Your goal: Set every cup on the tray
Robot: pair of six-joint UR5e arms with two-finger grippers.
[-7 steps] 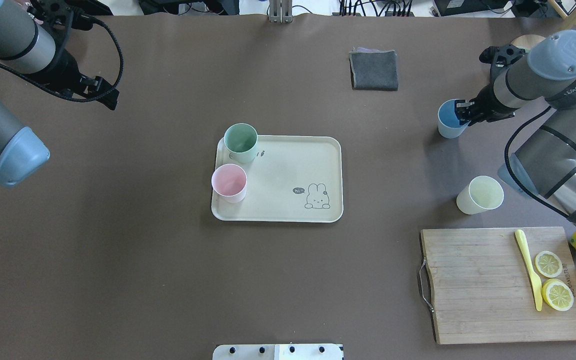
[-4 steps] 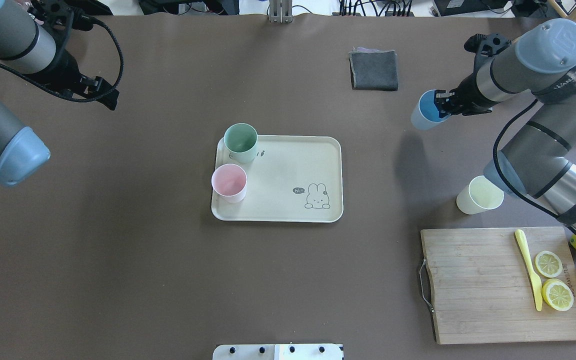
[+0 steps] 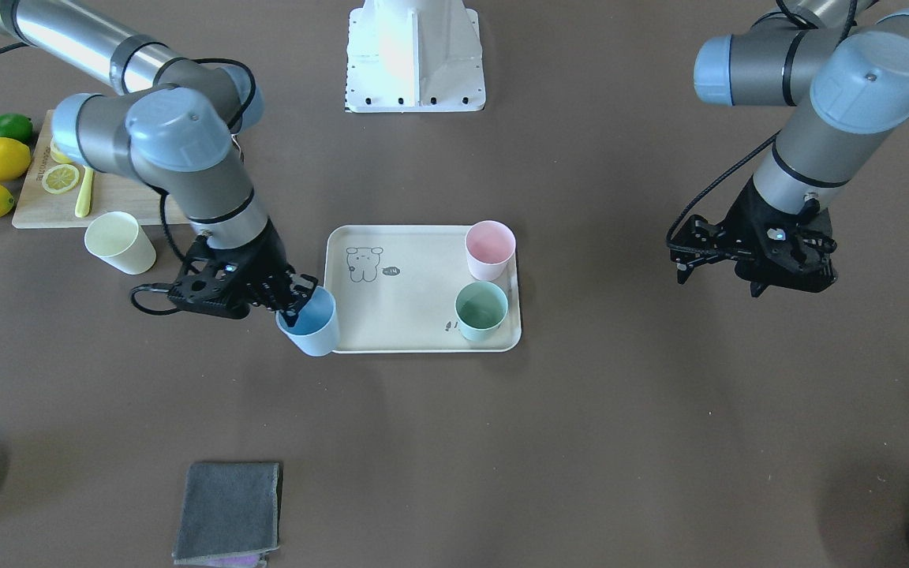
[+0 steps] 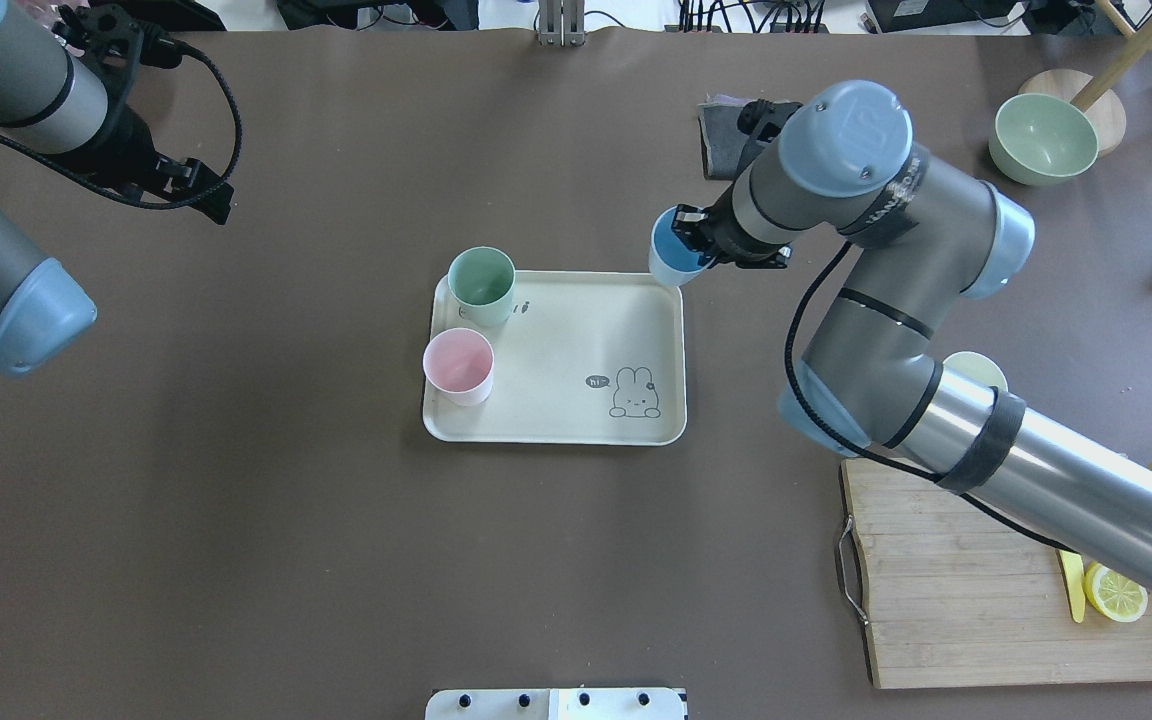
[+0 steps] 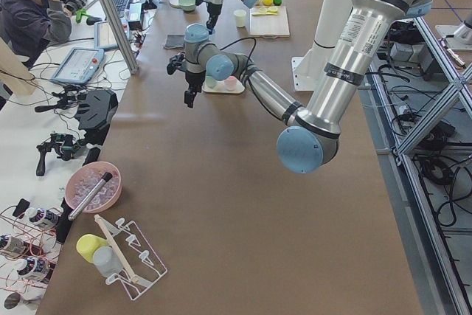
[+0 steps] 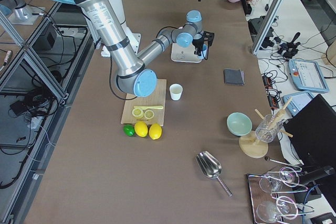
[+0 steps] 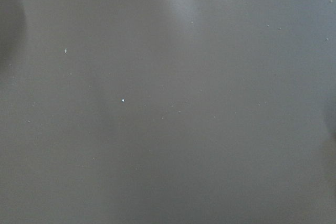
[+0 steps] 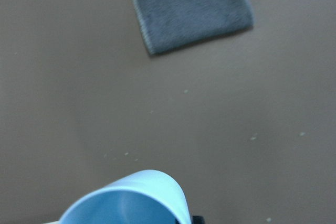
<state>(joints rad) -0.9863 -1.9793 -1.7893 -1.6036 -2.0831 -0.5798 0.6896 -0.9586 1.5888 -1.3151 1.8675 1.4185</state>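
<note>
Illumination is even and diffuse, coming from overhead. The brown table [image 4: 236,520] reads mid-tone with no hot spots. Shadows are faint and soft-edged, for example along the tray [image 4: 556,432] rim at 6 o'clock. In the front-facing view the white robot base [image 3: 415,55] at 12 o'clock is overexposed. The left wrist view is dim and nearly featureless, darkening at 10 o'clock. In the right wrist view the light blue cup [image 8: 131,198] at 6 o'clock is out of focus, and the grey cloth [image 8: 191,9] at 12 o'clock is slightly blurred.
</note>
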